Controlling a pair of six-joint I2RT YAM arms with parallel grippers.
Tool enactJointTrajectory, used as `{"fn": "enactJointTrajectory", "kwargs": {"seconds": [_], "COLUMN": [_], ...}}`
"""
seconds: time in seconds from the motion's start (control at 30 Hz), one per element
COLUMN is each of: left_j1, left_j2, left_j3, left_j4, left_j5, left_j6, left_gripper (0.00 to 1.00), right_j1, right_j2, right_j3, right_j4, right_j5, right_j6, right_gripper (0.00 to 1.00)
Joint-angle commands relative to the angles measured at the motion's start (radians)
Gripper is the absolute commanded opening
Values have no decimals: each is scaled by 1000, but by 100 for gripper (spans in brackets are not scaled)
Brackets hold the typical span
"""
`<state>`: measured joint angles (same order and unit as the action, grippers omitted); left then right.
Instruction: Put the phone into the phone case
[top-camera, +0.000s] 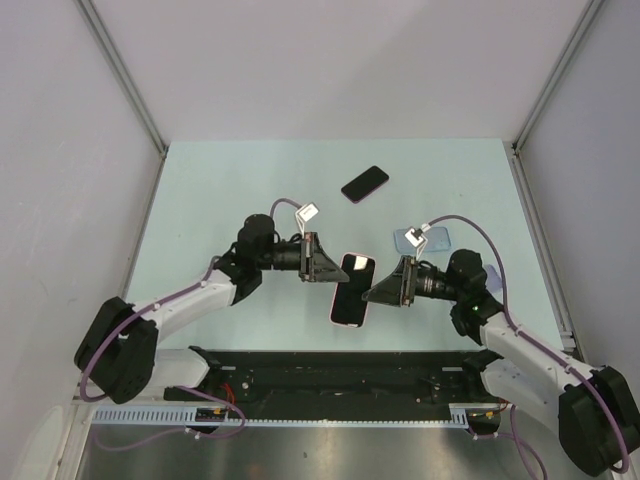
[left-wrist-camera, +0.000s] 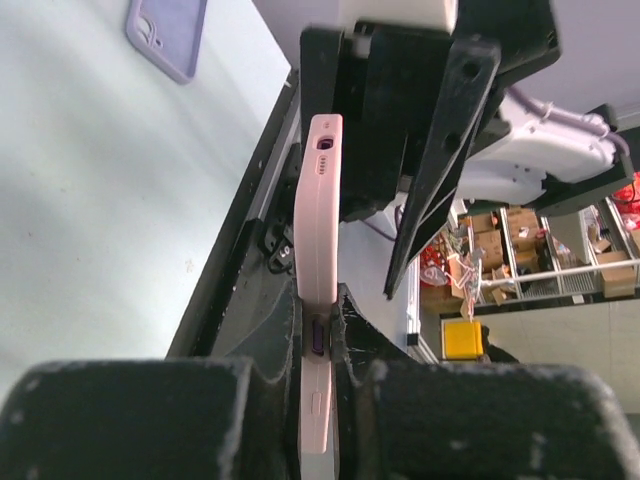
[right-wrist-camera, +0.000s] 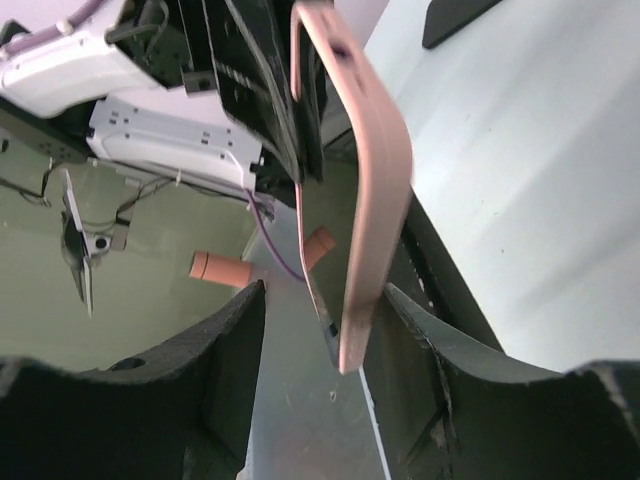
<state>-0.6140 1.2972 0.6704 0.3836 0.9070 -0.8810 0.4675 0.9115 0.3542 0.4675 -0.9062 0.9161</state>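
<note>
A black-faced phone (top-camera: 352, 290) sits in a pink phone case (left-wrist-camera: 318, 200) and is held in the air over the table's near middle. My left gripper (top-camera: 330, 268) is shut on its upper end, one finger on the face and one on the back (left-wrist-camera: 318, 340). My right gripper (top-camera: 375, 295) stands open around the lower end (right-wrist-camera: 325, 300). The pink case edge (right-wrist-camera: 375, 200) hangs between its jaws, close to the right finger (right-wrist-camera: 440, 340). At that near corner the case rim looks slightly parted from the phone.
A second dark phone (top-camera: 365, 184) lies flat on the pale green table (top-camera: 220, 190) at the back middle. A lavender case (top-camera: 424, 240) lies behind my right wrist. The black base rail (top-camera: 330, 375) runs along the near edge.
</note>
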Motion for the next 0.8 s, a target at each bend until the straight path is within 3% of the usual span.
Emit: {"fn": "enactJointTrajectory", "kwargs": {"seconds": [0.0,0.4,0.47,0.5,0.53,0.6,0.77], "left_j1": [17,36,36,36,36,36,34], "left_j2": [-85,-127,-131,-136,-141,-165,-185], "left_j3": [-3,-57,-66,-78,-83,-86,-49], "left_j4": [129,213,224,222,212,175,8], "left_j5": [-66,-157,-164,-184,-197,-215,-218], "left_j6": [-75,-142,-147,-147,-142,-101,2], "left_gripper": [0,0,0,0,0,0,0], "right_j1": [17,82,94,98,100,100,102], "right_j2": [-39,18,24,30,38,38,12], "right_j3": [-56,-109,-109,-109,-109,-107,-87], "right_j4": [117,264,279,289,301,303,129], "right_j5": [-37,12,35,39,39,55,151], "right_j6": [61,136,145,148,168,181,147], "right_gripper": [52,45,37,29,14,2,0]}}
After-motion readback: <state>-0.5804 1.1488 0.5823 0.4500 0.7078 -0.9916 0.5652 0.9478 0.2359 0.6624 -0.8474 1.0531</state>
